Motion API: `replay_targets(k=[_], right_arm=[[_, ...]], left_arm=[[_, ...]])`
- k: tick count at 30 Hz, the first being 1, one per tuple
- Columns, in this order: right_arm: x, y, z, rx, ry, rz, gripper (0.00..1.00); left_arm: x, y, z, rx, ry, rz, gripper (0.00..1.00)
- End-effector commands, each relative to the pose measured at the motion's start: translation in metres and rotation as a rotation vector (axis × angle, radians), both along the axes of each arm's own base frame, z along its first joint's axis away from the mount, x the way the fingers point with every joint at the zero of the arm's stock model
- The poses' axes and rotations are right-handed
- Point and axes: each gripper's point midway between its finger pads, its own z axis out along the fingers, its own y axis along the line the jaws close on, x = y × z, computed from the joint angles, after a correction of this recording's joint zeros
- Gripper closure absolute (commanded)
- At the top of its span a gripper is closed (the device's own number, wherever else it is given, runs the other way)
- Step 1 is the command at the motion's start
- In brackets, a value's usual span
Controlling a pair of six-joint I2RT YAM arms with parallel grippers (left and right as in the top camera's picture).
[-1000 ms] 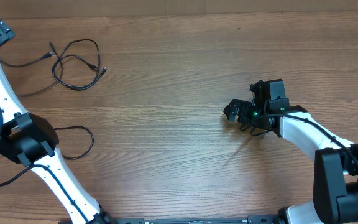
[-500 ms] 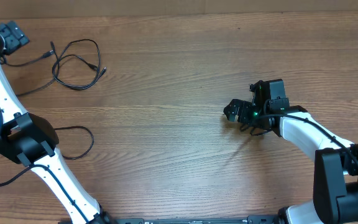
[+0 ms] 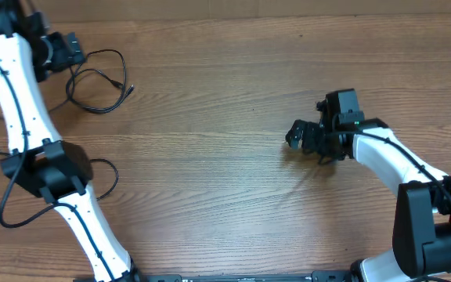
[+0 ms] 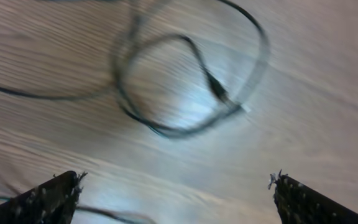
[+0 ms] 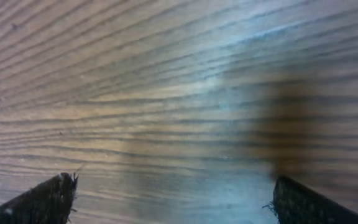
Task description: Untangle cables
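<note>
no readable text, labels or numbers anywhere

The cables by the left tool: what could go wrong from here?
The cables lie in overlapping loops; the open left tool may pinch two strands at once and tighten the tangle. The left wrist view is blurred, so aim could be off. The right tool sits far off, empty, so nothing pins them.

Cables blurred; one runs off left edge.
</note>
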Motion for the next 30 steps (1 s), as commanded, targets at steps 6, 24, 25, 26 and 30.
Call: replay_targets(k=[6,24,25,26,30], right_arm=[[0.039,-0.019,0.097,-0.108,-0.166,-0.015,0.00],[0.012,-0.028,0.180,-0.121,-0.271,-0.034,0.00],[0.012,-0.028,0.179,-0.122,-0.267,-0.034,0.00],[0.011,-0.028,0.178,-0.122,-0.263,-0.034,0.00],[0.007,-0.028,0.176,-0.125,-0.246,-0.033,0.00]], left_arm=[[-0.018,-0.075,0.023,0.040,0.057,-0.175,0.00],[-0.097,-0.211,0.014,0.170,0.239,-0.453,0.00],[-0.107,-0.216,0.016,0.189,0.249,-0.459,0.00],[-0.115,-0.220,0.017,0.197,0.253,-0.478,0.00],[-0.146,-0.241,0.026,0.202,0.229,-0.547,0.00]])
